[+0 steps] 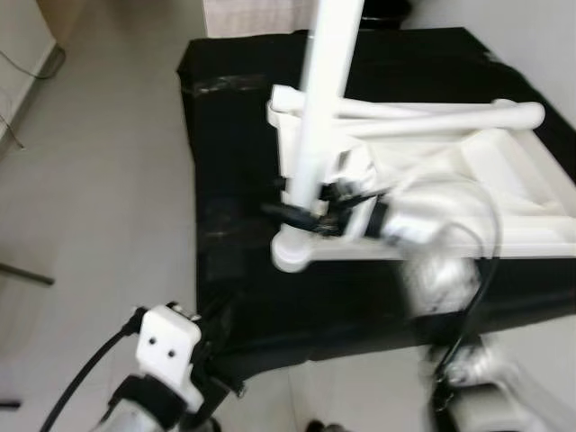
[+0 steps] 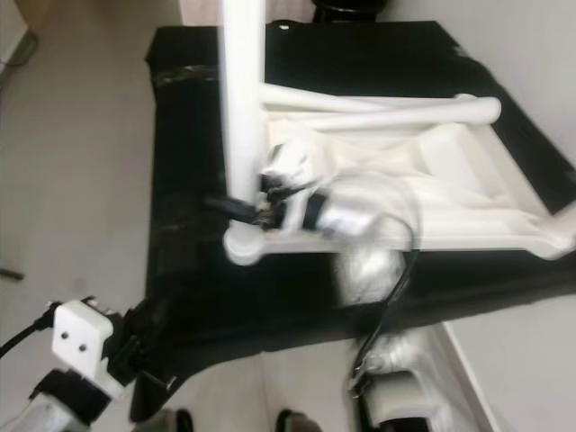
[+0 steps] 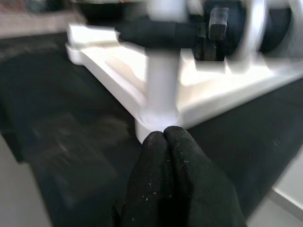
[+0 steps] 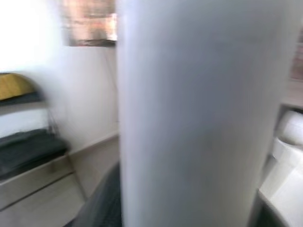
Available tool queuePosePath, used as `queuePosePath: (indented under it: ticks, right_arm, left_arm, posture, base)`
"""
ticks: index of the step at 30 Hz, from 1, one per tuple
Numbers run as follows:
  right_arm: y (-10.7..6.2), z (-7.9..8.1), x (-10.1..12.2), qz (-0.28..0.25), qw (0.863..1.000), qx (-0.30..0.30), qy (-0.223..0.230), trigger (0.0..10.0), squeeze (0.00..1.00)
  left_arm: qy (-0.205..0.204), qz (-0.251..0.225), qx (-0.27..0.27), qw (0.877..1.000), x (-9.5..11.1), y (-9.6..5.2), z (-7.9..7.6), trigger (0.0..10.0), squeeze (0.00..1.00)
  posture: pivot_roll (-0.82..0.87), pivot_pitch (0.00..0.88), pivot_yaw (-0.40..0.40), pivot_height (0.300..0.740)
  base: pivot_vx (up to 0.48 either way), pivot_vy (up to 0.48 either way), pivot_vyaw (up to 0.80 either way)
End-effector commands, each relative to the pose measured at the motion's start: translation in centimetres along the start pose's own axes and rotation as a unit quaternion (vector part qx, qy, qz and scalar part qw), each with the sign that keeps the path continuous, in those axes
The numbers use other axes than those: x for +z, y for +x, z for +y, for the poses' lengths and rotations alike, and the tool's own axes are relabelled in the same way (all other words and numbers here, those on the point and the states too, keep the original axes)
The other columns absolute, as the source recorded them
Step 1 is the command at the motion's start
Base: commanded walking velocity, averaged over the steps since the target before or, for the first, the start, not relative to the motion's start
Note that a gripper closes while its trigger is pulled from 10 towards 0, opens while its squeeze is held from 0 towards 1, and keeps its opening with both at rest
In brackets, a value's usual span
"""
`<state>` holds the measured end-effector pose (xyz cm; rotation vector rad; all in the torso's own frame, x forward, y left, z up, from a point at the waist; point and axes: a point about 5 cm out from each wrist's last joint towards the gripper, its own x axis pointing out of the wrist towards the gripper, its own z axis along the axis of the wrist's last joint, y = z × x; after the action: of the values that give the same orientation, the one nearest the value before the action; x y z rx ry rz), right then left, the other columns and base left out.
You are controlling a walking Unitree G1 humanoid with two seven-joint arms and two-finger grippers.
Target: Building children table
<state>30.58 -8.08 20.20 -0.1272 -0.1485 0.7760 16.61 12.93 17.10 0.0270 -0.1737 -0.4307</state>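
Grasping one upright white leg (image 1: 319,117), the right gripper (image 1: 306,214) steadies it on the single upturned tabletop (image 1: 504,180); left gripper (image 3: 165,142) clenched.

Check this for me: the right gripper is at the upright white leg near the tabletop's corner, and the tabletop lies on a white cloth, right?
Not quite. The cloth under the white tabletop is black, as the left eye view shows. The rest holds: the right gripper is at the upright white leg near the tabletop's corner.

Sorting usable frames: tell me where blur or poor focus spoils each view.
Eye views: the right gripper and its silver arm smear with motion by the upright white table leg. Left wrist view: soft in the background, the shut left gripper sharp. Right wrist view: the leg is a featureless close blur.
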Motion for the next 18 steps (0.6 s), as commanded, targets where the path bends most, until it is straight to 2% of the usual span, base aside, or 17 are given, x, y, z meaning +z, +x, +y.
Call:
queuePosePath:
  ticks: [1, 4, 6, 8, 9, 11, 12, 14, 15, 16, 17, 18]
  right_arm:
    - [-1.6, 1.5, -3.9, 0.116, 0.991, -0.068, -0.023, 0.0, 0.0]
    - [-1.0, 1.5, -4.0, 0.112, 0.991, -0.069, -0.033, 0.0, 0.0]
    - [0.9, 0.9, -3.8, 0.1, 0.993, -0.042, -0.035, 0.0, 0.0]
    - [1.4, 1.0, -3.7, 0.102, 0.994, -0.03, -0.033, 0.0, 0.0]
    - [1.4, 1.3, -3.4, 0.102, 0.994, -0.025, -0.032, 7.5, 0.0]
    - [1.3, 1.3, -3.0, 0.1, 0.994, -0.025, -0.032, 7.5, 0.0]
    - [1.1, 1.3, -2.2, 0.095, 0.995, -0.016, -0.02, 10.0, 0.0]
    - [1.1, 1.3, -2.2, 0.095, 0.995, -0.016, -0.02, 10.0, 0.0]
    - [1.0, 2.0, -0.5, 0.087, 0.987, 0.134, 0.004, 10.0, 1.0]
    - [1.0, 2.0, -0.5, 0.087, 0.987, 0.134, 0.004, 10.0, 1.0]
    - [0.8, 2.3, 0.3, 0.077, 0.978, 0.192, 0.008, 10.0, 1.0]
    - [0.9, 1.7, 1.1, 0.056, 0.972, 0.228, 0.014, 10.0, 1.0]
  left_arm:
    - [0.001, 0.012, 0.0, 1.0, -0.7, 0.1, 0.4, 10.0, 0.0]
    - [0.0, 0.011, -0.002, 1.0, -0.9, 0.4, 0.7, 10.0, 0.0]
    - [0.002, 0.007, -0.008, 1.0, -1.1, 1.1, 0.9, 10.0, 0.0]
    - [0.006, 0.005, 0.006, 1.0, -1.2, 1.2, 1.1, 10.0, 0.0]
    - [0.01, 0.003, 0.017, 1.0, -1.1, 1.1, 1.2, 10.0, 0.0]
    - [0.011, 0.002, 0.025, 1.0, -1.1, 1.1, 1.4, 10.0, 0.0]
    - [0.011, 0.0, 0.027, 1.0, -1.1, 1.1, 1.4, 10.0, 0.0]
    - [0.011, 0.0, 0.027, 1.0, -1.1, 1.1, 1.4, 10.0, 0.0]
    - [0.008, 0.0, 0.021, 1.0, -1.1, 1.2, 1.4, 10.0, 0.0]
    - [0.008, 0.0, 0.021, 1.0, -1.1, 1.2, 1.4, 10.0, 0.0]
    - [0.007, 0.0, 0.018, 1.0, -1.1, 1.2, 1.4, 10.0, 0.0]
    - [0.006, -0.001, 0.016, 1.0, -1.1, 1.2, 1.3, 10.0, 0.0]
  posture:
    - [0.07, 0.177, -0.026, 0.74]
    - [0.08, 0.141, -0.043, 0.74]
    - [0.09, 0.131, -0.057, 0.74]
    - [0.08, 0.124, -0.055, 0.74]
    - [0.09, 0.122, -0.061, 0.74]
    - [0.09, 0.122, -0.061, 0.74]
    - [0.08, 0.125, -0.059, 0.74]
    - [0.08, 0.125, -0.059, 0.74]
    - [0.08, 0.128, -0.054, 0.74]
    - [0.08, 0.128, -0.054, 0.74]
    - [0.08, 0.128, -0.054, 0.74]
    - [0.09, 0.133, -0.054, 0.74]
  base:
    - [0.0, 0.0, 0.0]
    - [0.0, 0.0, 0.0]
    - [0.0, 0.0, 0.0]
    - [0.0, 0.0, 0.0]
    - [0.0, 0.0, 0.0]
    - [0.0, 0.0, 0.0]
    - [0.0, 0.0, 0.0]
    - [0.0, 0.0, 0.0]
    - [0.0, 0.0, 0.0]
    - [0.0, 0.0, 0.0]
    - [0.0, 0.0, 0.0]
    - [0.0, 0.0, 0.0]
